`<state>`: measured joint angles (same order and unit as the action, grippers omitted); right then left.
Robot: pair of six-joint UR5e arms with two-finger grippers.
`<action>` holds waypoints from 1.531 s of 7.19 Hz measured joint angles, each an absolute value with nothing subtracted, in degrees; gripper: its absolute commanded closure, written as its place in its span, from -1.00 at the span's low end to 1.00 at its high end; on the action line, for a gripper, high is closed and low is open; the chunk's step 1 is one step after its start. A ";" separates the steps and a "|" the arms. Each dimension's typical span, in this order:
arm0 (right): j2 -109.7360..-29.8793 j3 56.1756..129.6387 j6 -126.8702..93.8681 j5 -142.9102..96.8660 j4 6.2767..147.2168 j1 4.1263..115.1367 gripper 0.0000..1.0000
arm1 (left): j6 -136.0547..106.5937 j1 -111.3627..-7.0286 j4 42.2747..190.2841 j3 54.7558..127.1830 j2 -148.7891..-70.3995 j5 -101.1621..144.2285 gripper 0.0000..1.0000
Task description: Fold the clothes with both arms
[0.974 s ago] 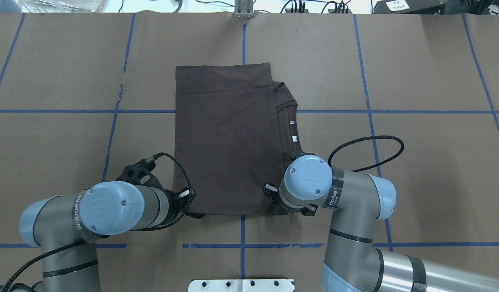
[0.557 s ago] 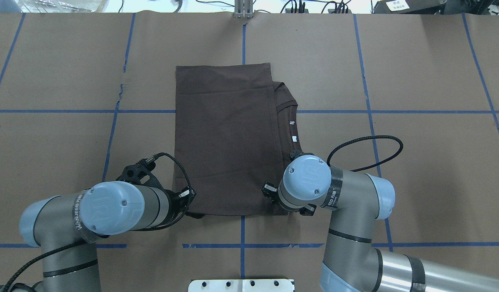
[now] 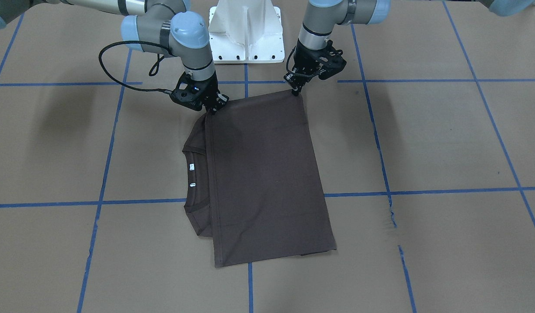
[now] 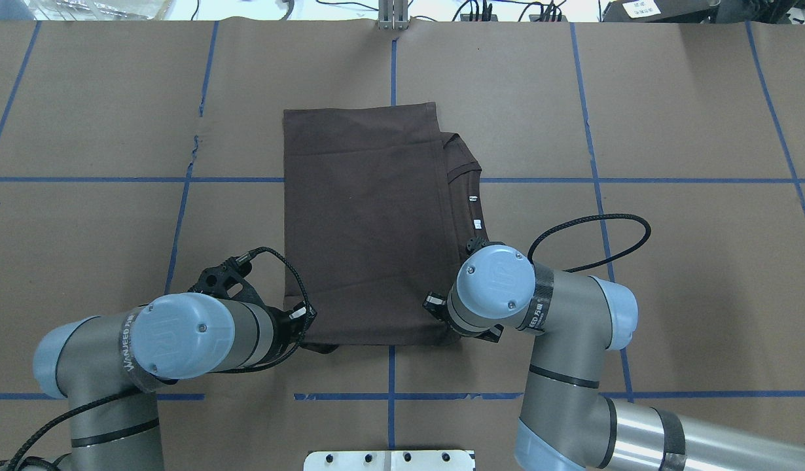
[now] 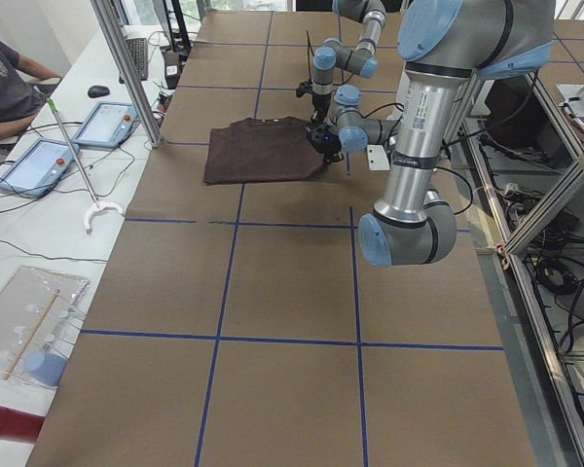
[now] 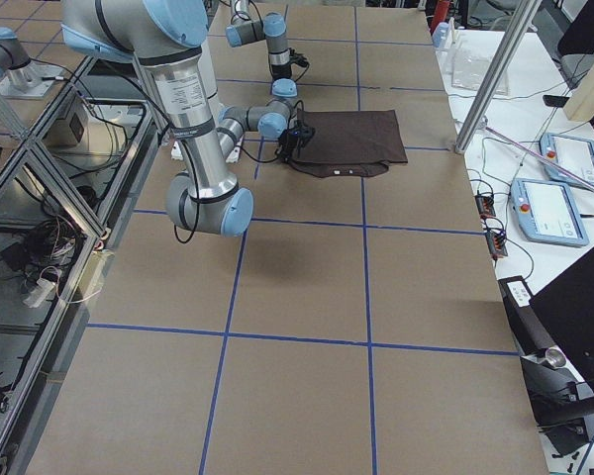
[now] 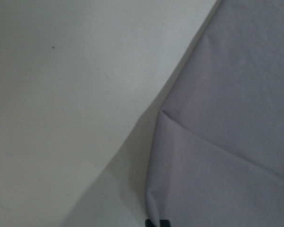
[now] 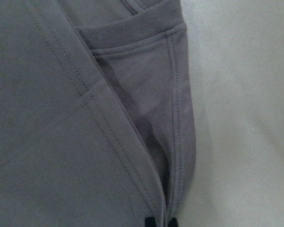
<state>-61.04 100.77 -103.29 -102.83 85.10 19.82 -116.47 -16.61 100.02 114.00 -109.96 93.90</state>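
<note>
The dark grey-brown T-shirt (image 4: 363, 222) lies folded into a rectangle at the table's middle, also seen from the front (image 3: 263, 174). Its ribbed collar with white tags (image 4: 472, 198) pokes out on my right side. My left gripper (image 3: 297, 89) is shut on the shirt's near left corner, and the left wrist view shows cloth (image 7: 227, 118) between the fingertips. My right gripper (image 3: 212, 108) is closing on the near right corner by the folded sleeve edge (image 8: 180, 118). In the overhead view the right wrist (image 4: 494, 281) hides its fingers.
The table is covered in brown paper with blue tape lines (image 4: 393, 373). The white pedestal base (image 3: 245, 30) stands behind the shirt's near edge. A metal post (image 5: 127, 68), tablets (image 5: 107, 122) and a seated person (image 5: 5, 83) are beyond the far side.
The left gripper has stayed in place at the shirt's near edge. The right wrist moved a little forward. The shirt's near left edge has straightened.
</note>
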 measured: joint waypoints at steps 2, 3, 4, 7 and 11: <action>-60.95 101.53 -103.27 -102.83 84.89 20.17 1.00 | -116.48 -16.61 100.02 113.91 -110.24 93.88 1.00; -61.13 102.91 -103.27 -102.93 84.86 20.35 1.00 | -116.46 -16.61 99.82 114.22 -110.19 93.87 1.00; -61.66 105.01 -103.27 -103.30 85.00 20.55 1.00 | -116.46 -16.55 98.97 114.94 -110.08 93.85 1.00; -66.57 114.88 -103.60 -107.49 85.44 20.14 1.00 | -116.32 -10.65 89.74 123.53 -109.83 93.79 1.00; -67.65 118.05 -103.71 -112.92 85.29 19.78 1.00 | -116.28 -7.03 85.15 127.86 -110.19 93.84 1.00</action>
